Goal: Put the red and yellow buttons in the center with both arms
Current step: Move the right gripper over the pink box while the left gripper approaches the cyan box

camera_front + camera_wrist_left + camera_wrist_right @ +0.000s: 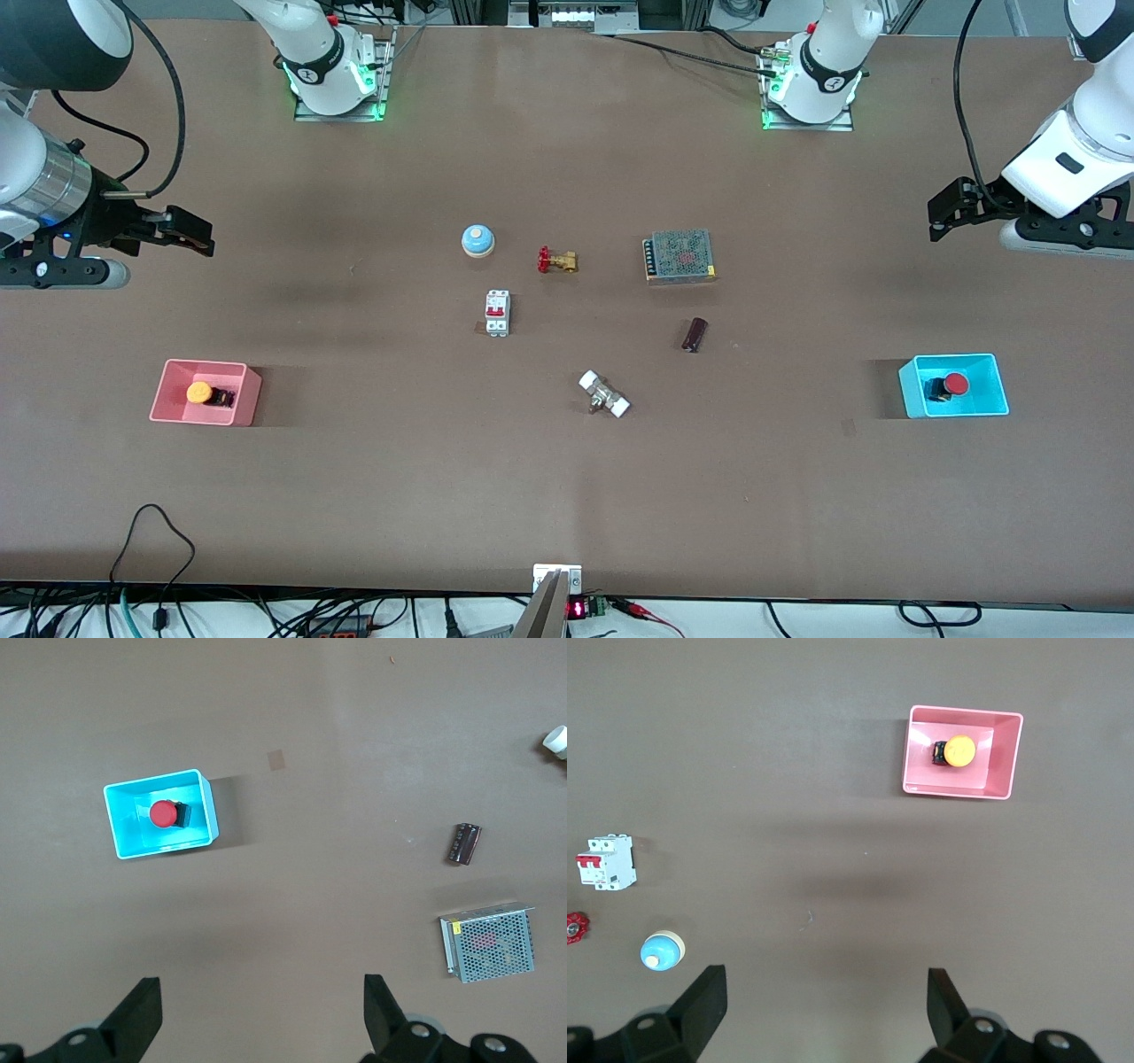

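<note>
The yellow button lies in the pink bin at the right arm's end of the table. It also shows in the right wrist view. The red button lies in the cyan bin at the left arm's end, and it shows in the left wrist view. My right gripper is open and empty, high over bare table, clear of the pink bin. My left gripper is open and empty, high over bare table, clear of the cyan bin. The table's center is bare brown surface.
Around the center lie a pale blue bell, a brass valve with a red handle, a white breaker, a mesh power supply, a dark cylinder and a white-ended fitting.
</note>
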